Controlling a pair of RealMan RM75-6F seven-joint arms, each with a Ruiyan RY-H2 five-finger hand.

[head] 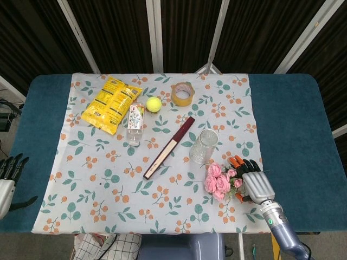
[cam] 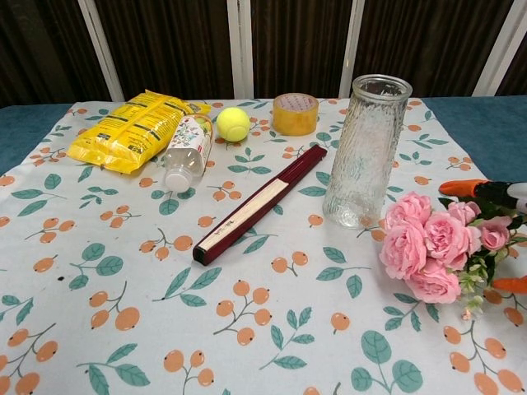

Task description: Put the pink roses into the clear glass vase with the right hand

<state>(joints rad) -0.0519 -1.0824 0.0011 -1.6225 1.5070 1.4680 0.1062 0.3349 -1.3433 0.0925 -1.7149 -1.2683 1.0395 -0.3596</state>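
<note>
Rose stems (head: 245,174) under right hand (head: 254,184)

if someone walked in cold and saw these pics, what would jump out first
Probably the pink roses, lying on the floral tablecloth at the near right, with the right hand over their leafy stems. Just behind them stands the tall clear glass vase, upright. Far left, a bright yellow snack bag also pulls the eye.

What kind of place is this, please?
Probably an indoor robot test bench: a table with a teal cover and floral cloth, unrelated props such as a tennis ball and tape roll, dark panels behind.
</note>
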